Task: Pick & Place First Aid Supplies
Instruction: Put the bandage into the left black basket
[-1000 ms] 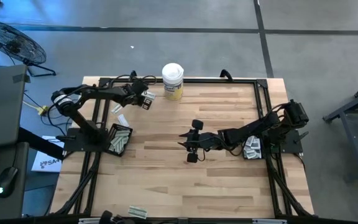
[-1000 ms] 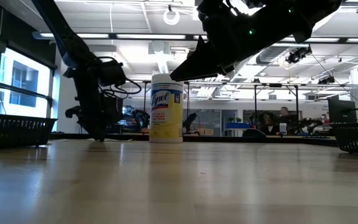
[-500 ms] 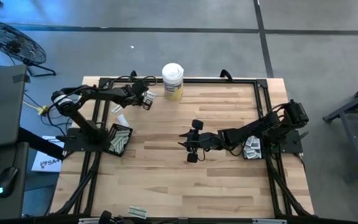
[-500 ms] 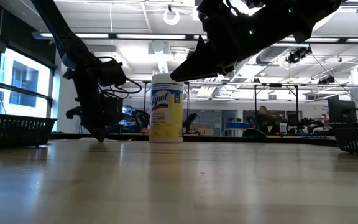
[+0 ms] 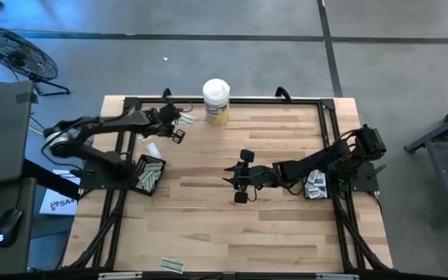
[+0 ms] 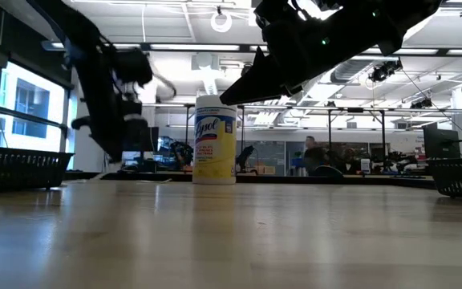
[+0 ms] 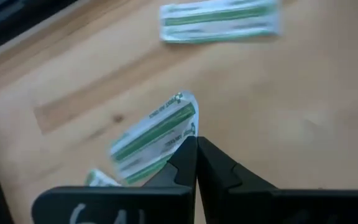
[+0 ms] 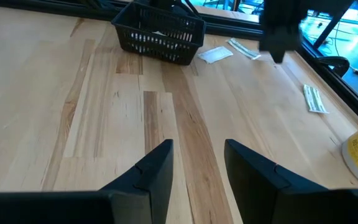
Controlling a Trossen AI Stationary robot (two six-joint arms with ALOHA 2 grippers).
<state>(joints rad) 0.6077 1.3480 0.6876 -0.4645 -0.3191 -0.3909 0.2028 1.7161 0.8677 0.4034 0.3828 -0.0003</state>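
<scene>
The first aid supplies are flat packets. A green-white strip (image 7: pixel 154 132) sits at the tips of my left gripper (image 7: pixel 196 144), which is shut on it above the table's far left part (image 5: pixel 174 131). Another strip (image 7: pixel 219 22) lies flat on the wood beyond it, and also shows near the canister (image 5: pixel 187 119). Small white packets (image 5: pixel 152 148) lie by the left basket. My right gripper (image 5: pixel 239 180) hangs open over the table's middle, nothing between its fingers (image 8: pixel 197 155). My left gripper pinches the strip by one end, at its edge (image 7: pixel 186 135), between the two fingertips. The fingers slant down from the table's left side. The strip sticks out sideways from the fingertips, tilted; I cannot tell how far it is off the wood.
A black basket (image 5: pixel 150 173) with packets stands at the left edge, another (image 5: pixel 316 185) at the right edge. A white-lidded yellow canister (image 5: pixel 216 101) stands at the far edge. One strip (image 5: pixel 172 265) lies at the near edge.
My left gripper has risen and drawn back toward the table's left edge, away from the canister, most of it in the last half second. The strip by the canister has stayed where it was.
</scene>
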